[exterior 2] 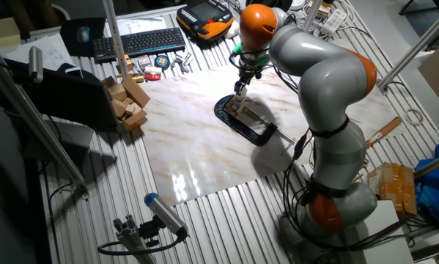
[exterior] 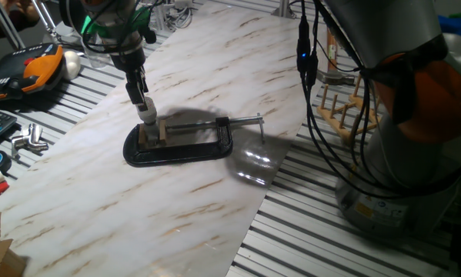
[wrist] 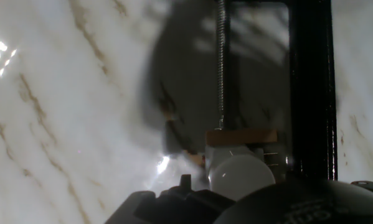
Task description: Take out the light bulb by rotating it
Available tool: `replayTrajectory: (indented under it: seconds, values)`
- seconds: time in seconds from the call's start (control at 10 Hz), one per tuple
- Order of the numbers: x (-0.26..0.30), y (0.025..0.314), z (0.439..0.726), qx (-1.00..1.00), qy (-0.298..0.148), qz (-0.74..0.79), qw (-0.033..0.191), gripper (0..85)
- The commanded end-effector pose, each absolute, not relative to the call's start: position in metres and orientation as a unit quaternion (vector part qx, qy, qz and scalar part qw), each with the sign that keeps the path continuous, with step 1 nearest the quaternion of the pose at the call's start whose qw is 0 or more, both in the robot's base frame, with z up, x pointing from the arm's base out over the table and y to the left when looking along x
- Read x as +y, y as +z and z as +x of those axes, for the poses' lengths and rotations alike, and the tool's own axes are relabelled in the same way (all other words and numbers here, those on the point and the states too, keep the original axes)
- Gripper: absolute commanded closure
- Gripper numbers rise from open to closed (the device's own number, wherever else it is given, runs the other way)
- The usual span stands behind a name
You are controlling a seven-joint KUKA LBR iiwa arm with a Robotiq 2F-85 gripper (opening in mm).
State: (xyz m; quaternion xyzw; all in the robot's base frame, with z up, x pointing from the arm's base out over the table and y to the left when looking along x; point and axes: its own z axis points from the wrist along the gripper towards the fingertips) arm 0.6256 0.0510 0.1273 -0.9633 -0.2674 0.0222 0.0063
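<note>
small frosted white globe light bulb (wrist: 238, 177) sits low centre of hand view, in a socket held by a black metal c-clamp (exterior: 185, 142) on the marble-patterned board (exterior: 99, 200). two-finger gripper (exterior: 147, 113) is right over it; finger spread cannot tell. step: likely gripping. next: firm pinch, then unscrewing turns.

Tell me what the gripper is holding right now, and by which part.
The gripper stands at the light bulb in the black clamp, around its white globe. Whether the fingers actually press on it cannot be told from these views.
</note>
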Motion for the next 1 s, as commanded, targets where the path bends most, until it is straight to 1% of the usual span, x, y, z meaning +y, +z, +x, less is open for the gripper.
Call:
replayTrajectory:
  seconds: [0.0, 0.4, 0.9]
  values:
    - [0.0509, 0.1264, 0.6255, -0.209, 0.022, -0.978, 0.008, 17.0]
    - [0.0539, 0.1231, 0.6229, -0.207, 0.026, -0.978, 0.012, 17.0]
    - [0.0537, 0.1182, 0.6214, -0.218, 0.020, -0.976, 0.007, 17.0]
